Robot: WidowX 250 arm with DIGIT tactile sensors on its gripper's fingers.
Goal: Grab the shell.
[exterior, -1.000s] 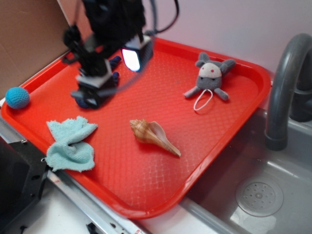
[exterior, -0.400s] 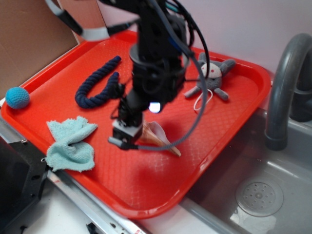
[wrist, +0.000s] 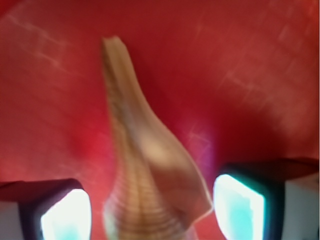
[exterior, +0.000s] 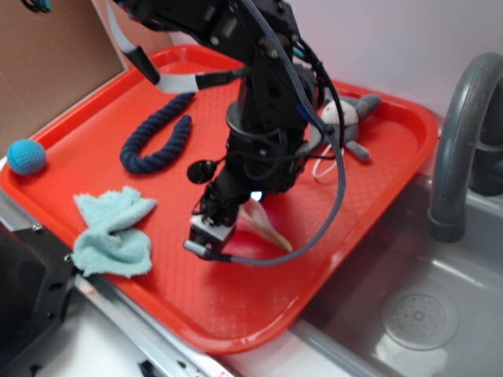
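Note:
The shell (wrist: 150, 170) is a tan ribbed conch with a long pointed tail, lying on the red tray (wrist: 260, 65). In the wrist view it fills the space between my two fingers, tail pointing away. My gripper (wrist: 152, 212) is open, one fingertip on each side of the shell's body with small gaps showing. In the exterior view the gripper (exterior: 212, 236) is low over the tray's middle, and only the shell's tail (exterior: 267, 229) shows past the arm.
On the red tray (exterior: 236, 314) lie a light blue cloth (exterior: 114, 232), a dark blue rope (exterior: 157, 141) and a grey plush mouse (exterior: 350, 118). A blue ball (exterior: 26, 155) sits at the tray's left. A sink (exterior: 416, 314) and grey faucet (exterior: 460, 133) are to the right.
The arm has swung from the tray's back left to its middle and come down over the shell, now straddling it and hiding most of it.

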